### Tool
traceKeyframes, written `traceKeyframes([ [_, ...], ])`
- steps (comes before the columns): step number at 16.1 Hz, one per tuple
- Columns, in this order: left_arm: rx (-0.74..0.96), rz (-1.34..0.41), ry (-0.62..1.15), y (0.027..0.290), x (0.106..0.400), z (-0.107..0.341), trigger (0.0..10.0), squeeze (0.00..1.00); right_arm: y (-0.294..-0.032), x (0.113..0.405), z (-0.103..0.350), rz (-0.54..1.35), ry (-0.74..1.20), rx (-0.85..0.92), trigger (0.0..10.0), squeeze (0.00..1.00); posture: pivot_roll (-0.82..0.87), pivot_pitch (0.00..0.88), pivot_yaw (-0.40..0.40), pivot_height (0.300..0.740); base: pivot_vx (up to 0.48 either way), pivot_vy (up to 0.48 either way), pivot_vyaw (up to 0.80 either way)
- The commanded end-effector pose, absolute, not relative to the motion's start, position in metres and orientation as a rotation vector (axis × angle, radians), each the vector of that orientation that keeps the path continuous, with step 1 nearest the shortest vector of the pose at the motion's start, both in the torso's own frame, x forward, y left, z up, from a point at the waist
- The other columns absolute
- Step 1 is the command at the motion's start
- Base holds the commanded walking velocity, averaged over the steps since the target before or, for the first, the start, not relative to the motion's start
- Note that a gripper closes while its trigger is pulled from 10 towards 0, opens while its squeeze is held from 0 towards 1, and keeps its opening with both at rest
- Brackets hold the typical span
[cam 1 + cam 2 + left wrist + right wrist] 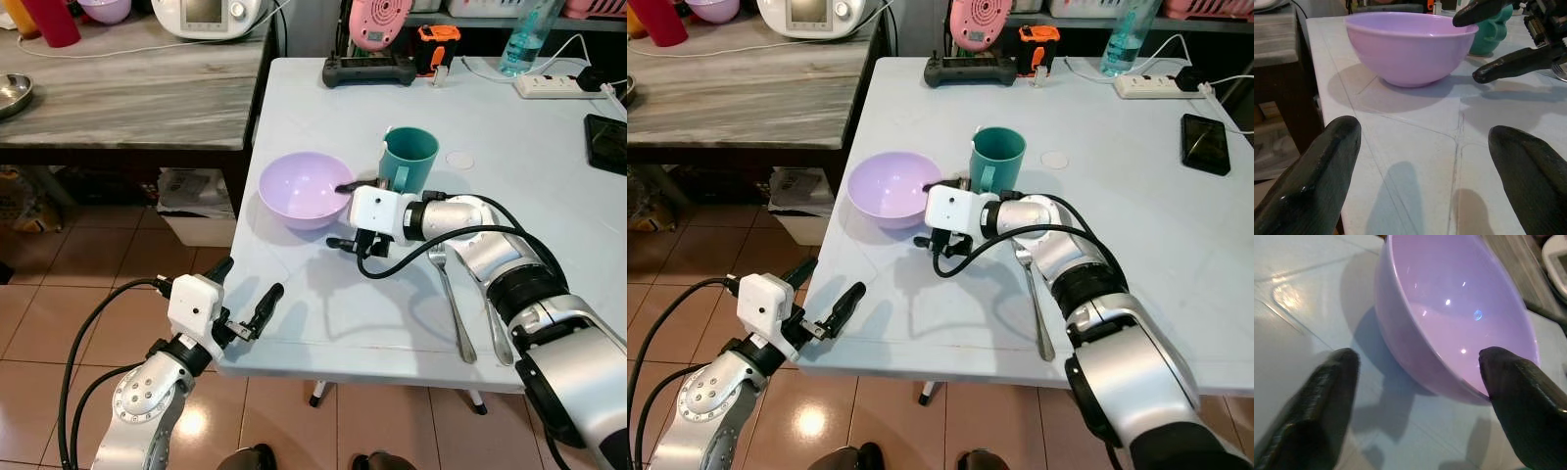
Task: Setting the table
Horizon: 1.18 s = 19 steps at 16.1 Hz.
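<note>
A lilac bowl (304,188) stands on the pale blue table (323,313) near its left edge, with a teal cup (409,159) just behind it to the right. My right gripper (342,214) is open at the bowl's right rim, one finger (1518,396) over the inside and the other on the table side of the wall. A fork (452,294) and a spoon (497,328) lie side by side under my right forearm. At the table's front left corner my left gripper (245,289) is open and empty, pointing at the bowl (1410,49).
A black controller (370,70), a pink gadget, a water bottle (519,44), a power strip (554,86) and a phone (607,129) sit along the table's far and right sides. A marble counter (127,93) stands to the left, with boxes on the tiled floor under it.
</note>
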<state>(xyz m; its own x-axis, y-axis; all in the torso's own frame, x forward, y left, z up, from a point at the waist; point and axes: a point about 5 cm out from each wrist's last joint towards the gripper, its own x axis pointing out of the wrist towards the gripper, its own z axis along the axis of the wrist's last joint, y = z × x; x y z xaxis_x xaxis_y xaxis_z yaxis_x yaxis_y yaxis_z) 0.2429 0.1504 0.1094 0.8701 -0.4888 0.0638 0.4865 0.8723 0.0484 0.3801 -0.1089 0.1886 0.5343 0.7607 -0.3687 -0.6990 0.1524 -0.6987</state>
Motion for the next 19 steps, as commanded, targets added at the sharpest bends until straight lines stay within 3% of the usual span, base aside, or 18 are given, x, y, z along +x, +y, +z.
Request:
traceKeyframes([
  [1,0.042,-0.512,-0.074,0.15,0.24,0.111,10.0,0.0,-0.107,0.382,0.191,1.043,-0.08,-0.993,0.0,0.0,-0.07,0.179,0.03,0.74,0.0,0.0,0.0],
  [11,0.051,-0.499,-0.061,0.15,0.24,0.11,10.0,0.0,-0.112,0.383,0.181,0.971,-0.148,-1.228,0.0,0.0,-0.06,0.173,0.03,0.74,0.0,0.0,0.0],
  [19,0.057,-0.496,-0.056,0.149,0.242,0.109,10.0,0.0,-0.111,0.382,0.187,0.947,-0.246,-1.28,0.0,0.0,-0.06,0.167,0.034,0.74,0.0,0.0,0.0],
])
